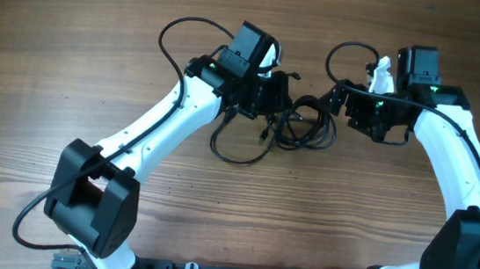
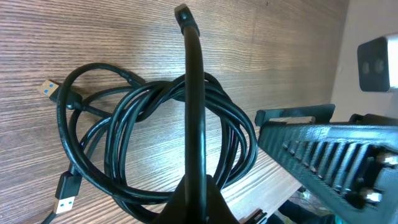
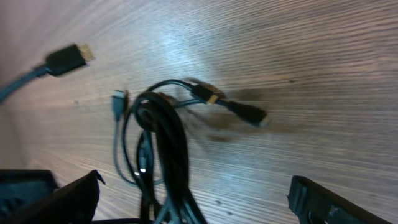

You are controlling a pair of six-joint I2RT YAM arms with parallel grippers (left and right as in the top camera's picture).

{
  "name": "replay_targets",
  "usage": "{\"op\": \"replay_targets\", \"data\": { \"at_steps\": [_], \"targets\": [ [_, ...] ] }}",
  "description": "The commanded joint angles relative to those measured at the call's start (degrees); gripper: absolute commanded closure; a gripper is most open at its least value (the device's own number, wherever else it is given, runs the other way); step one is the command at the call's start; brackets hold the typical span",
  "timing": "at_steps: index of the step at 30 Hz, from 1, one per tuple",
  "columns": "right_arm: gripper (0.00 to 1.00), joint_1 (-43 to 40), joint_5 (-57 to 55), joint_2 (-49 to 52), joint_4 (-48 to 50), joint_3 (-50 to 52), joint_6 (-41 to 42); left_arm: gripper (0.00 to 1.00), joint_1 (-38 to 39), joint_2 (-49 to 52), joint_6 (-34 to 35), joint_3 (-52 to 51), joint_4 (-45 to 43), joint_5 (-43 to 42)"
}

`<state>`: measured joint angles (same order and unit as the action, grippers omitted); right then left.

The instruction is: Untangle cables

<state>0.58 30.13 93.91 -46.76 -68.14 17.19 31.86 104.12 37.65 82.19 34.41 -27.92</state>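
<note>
The cables hang as a tangled bundle of thin black loops above the wooden table between my two grippers, with one loose loop trailing to the left. In the left wrist view the cables form overlapping coils with metal-tipped plugs. My left gripper is shut, its fingers pressed together over the coils; a black cord sticks out from between them. My right gripper stands open with the cables rising between its spread fingers. Plug ends lie beyond.
A separate black plug on a grey cord lies at the upper left of the right wrist view. The right gripper's ribbed finger stands close to the coils in the left wrist view. Arm wires arc behind the left arm.
</note>
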Motion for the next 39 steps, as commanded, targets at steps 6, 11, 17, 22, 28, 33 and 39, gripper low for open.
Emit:
{"op": "replay_targets", "data": {
  "at_steps": [6, 11, 17, 22, 28, 33, 39],
  "targets": [
    [0.37, 0.1, 3.5, -0.5, -3.9, 2.8, -12.9, 0.96, -0.2, 0.7, 0.6, -0.1, -0.1, 1.2],
    [0.51, 0.1, 9.7, -0.5, -3.8, 3.0, -15.8, 0.96, -0.3, 0.7, 0.6, -0.1, -0.1, 1.2],
    [0.59, 0.2, 6.7, 0.6, 0.0, 7.6, -13.9, 0.96, -0.3, 0.7, 1.9, -0.1, -0.3, 1.2],
    [0.67, 0.2, 6.6, 2.4, 4.3, 10.3, -12.7, 0.96, -0.3, 0.7, 1.9, -0.1, -0.3, 1.2],
    [0.91, 0.2, 7.1, 3.7, 6.4, 10.7, -10.6, 0.96, -0.3, 0.7, 1.9, -0.1, -0.3, 1.2],
    [0.96, 0.2, 11.4, 3.7, 9.0, 10.7, -9.5, 0.8, -0.3, 0.7, 1.9, -0.1, -0.6, 1.2],
    [0.95, 0.2, 13.9, 3.1, 10.1, 7.0, -7.8, 0.0, -4.5, 0.1, -2.6, 0.2, -3.1, -2.2]
  ]
}}
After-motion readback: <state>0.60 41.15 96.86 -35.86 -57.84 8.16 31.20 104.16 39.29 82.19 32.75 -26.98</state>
